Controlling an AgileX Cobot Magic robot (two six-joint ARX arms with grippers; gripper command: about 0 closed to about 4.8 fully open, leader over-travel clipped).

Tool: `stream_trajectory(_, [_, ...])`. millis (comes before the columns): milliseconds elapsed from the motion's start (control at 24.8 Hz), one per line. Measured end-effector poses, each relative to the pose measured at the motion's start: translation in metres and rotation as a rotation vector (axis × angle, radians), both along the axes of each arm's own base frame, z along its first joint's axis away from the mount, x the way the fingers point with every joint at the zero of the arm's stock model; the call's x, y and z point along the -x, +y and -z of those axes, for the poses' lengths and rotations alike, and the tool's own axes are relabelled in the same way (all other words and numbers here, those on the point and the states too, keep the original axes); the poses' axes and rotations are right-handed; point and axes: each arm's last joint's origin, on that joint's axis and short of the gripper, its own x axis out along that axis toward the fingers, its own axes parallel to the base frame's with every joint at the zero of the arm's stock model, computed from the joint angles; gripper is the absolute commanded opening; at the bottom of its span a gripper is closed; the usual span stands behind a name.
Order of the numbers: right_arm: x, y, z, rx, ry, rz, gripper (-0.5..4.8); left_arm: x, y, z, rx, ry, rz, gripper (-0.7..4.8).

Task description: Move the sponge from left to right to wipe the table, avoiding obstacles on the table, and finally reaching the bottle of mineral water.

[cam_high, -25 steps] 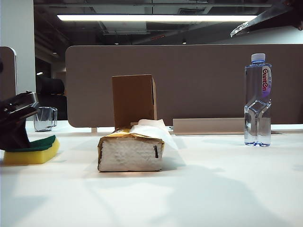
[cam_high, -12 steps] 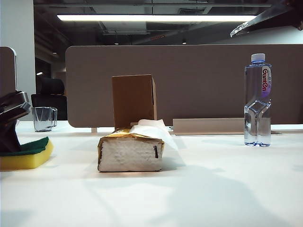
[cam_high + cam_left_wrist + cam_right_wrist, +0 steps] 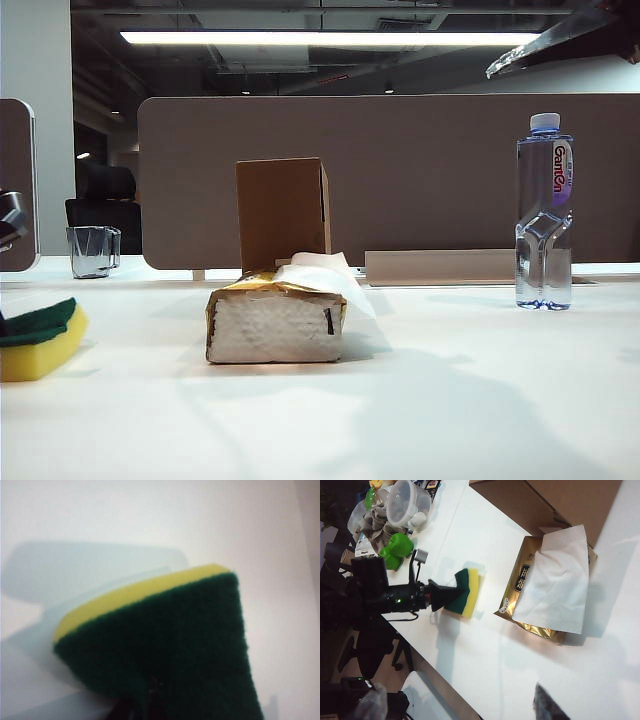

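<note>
Sponge [image 3: 466, 593] in left hand [image 3: 441, 596], right hand [image 3: 546, 706] wide.

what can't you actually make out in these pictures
- Left pincer: in the exterior view the frame edge cuts it off; in its wrist view the sponge covers its fingers.
- Right pincer: two blurred tips at its wrist view's edge.
- Tissue pack: label print too small to read.

Black left arm [image 3: 385, 597], green indicator light; dark tapered tool [image 3: 445, 596]
</note>
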Motion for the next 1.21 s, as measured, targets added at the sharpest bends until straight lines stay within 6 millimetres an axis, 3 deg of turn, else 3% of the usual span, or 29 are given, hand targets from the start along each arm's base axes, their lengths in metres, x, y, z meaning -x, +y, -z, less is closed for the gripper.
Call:
stream_trajectory(847, [0.0, 0.0, 0.0, -0.003, -0.001, -0.004, 3.77, 0.063, -0.006, -0.004, 0.128, 0.138, -0.068, -0.06])
stream_trajectory(1210, [0.0, 0.0, -0.001, -0.013, 0.002, -0.017, 3.77, 0.067, -0.007, -0.002, 0.158, 0.156, -0.088, -0.06])
